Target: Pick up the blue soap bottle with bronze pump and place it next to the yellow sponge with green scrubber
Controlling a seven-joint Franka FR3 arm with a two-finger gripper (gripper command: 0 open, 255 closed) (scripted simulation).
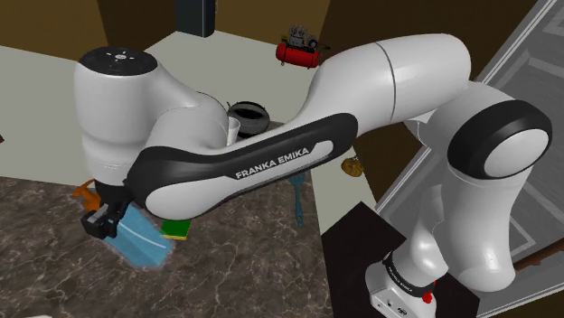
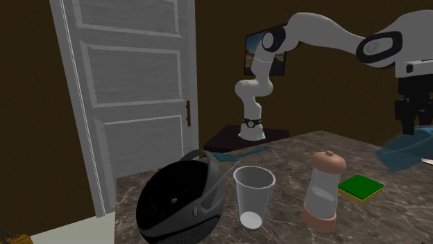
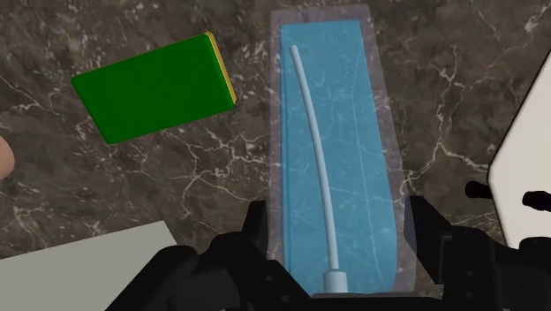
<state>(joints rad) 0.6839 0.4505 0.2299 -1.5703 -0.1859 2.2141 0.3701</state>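
The gripper [image 1: 102, 222] is clamped on the bottle [image 1: 145, 240]. In the wrist view its 2 fingers [image 3: 422, 231] press on opposite sides of the bottle [image 3: 335, 132], at the end where a thin pale tube starts and runs through the clear blue body. The pump is hidden by the hand. The bottle hangs tilted above the counter [image 1: 253, 271], not touching it, close to the sponge [image 1: 178, 230]. In the shoulder view it sits just left of the sponge and overlaps its edge. In the second exterior view the bottle [image 2: 402, 154] floats up and to the right of the sponge [image 2: 360, 187], under the gripper [image 2: 414, 132]. The sponge [image 3: 150, 88] lies flat on the dark marbled counter [image 3: 132, 194], green face up, with a yellow layer showing along 1 edge. In the second exterior view a grinder [image 2: 325, 190] with a brown cap and base stands just left of the sponge. A clear cup [image 2: 253, 197] stands farther left, and a black basket [image 2: 182, 201] lies farthest from the sponge. A white door [image 2: 132, 90] rises well behind the sponge, to its left.
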